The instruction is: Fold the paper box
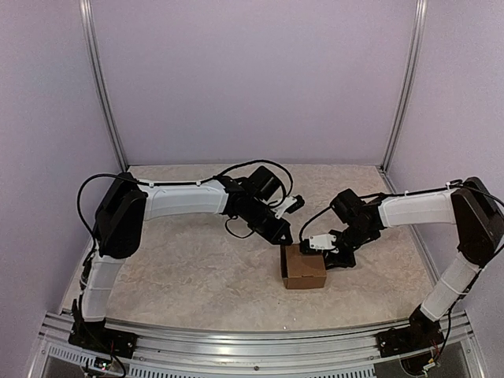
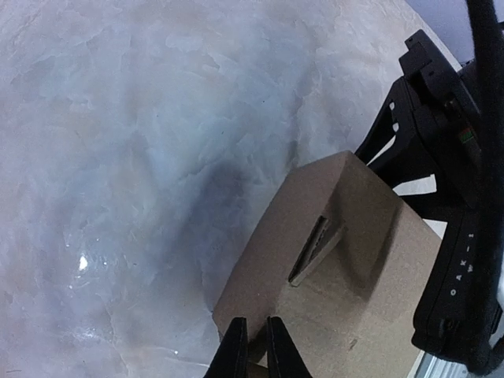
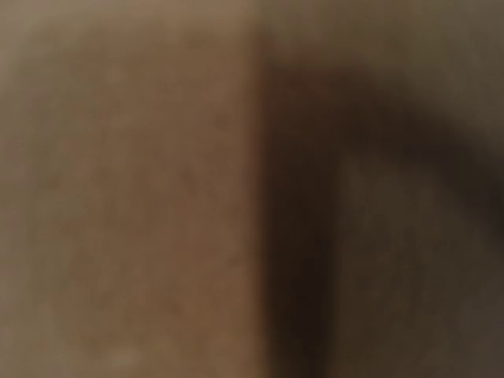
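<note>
Your worktop (image 1: 197, 268) has the left arm (image 1: 181, 198) reaching in from 9 o'clock and the right arm (image 1: 413, 209) from 3 o'clock. The paper box (image 1: 304, 269) sits a little toward 5 o'clock from the worktop's middle. It already stands as a squarish closed shape rather than a flat sheet, so you are probably at the closing stage, seating the last flap.

The left end effector (image 1: 282, 235) hangs at the box's 11 o'clock corner. Its wrist view shows the fingers (image 2: 236, 346) drawn almost together over the box's near edge, with only a sliver between them. Whether cardboard is nipped in that sliver you cannot tell. The right end effector (image 1: 335, 256) is at the box's 2 o'clock side and seems to touch it. Its own camera is filled with blurred brown card, so you cannot tell how its jaws stand.

The smallest thing matters most. The locking tab (image 2: 315, 252) on the top panel looks slightly raised out of its slit, not flush. Use the right side as a brace so the box cannot skate toward 3 o'clock. Then press the narrowed left tip down on the tab, straight and gently. If you push too hard or off-centre, the light panel will probably dent or the box will tip.
</note>
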### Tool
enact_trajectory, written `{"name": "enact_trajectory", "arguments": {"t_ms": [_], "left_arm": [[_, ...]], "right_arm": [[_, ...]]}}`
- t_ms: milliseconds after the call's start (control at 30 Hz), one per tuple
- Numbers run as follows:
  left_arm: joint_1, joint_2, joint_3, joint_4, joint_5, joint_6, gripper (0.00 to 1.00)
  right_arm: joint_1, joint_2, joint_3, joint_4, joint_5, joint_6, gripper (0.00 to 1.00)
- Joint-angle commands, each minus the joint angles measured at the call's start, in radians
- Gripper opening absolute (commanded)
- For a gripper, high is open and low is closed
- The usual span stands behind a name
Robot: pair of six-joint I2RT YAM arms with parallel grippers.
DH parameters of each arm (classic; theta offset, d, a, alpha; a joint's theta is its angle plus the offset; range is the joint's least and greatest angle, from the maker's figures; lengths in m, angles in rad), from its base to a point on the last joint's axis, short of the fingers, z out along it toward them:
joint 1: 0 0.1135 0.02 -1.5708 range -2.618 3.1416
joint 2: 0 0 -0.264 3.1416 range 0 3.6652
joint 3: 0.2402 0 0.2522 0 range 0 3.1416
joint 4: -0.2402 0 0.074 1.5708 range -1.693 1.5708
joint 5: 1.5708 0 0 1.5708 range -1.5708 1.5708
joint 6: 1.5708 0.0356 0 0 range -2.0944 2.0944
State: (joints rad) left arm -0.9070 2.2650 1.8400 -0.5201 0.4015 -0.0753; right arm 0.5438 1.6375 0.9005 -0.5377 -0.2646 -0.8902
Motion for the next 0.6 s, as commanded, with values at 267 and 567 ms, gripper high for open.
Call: {"name": "enact_trajectory", "arguments": {"t_ms": [267,567], "left_arm": [[0.025,-0.269,-0.323,-0.037,-0.181,0.048,0.09],[-0.006,-0.21,-0.342,-0.047,-0.117,0.072,0.08]], "right_arm": [[0.024,-0.024,-0.04,0.013,-0.004,0.04,0.23],[0.033,-0.016,-0.042,0.017,-0.004,0.038,0.23]]}}
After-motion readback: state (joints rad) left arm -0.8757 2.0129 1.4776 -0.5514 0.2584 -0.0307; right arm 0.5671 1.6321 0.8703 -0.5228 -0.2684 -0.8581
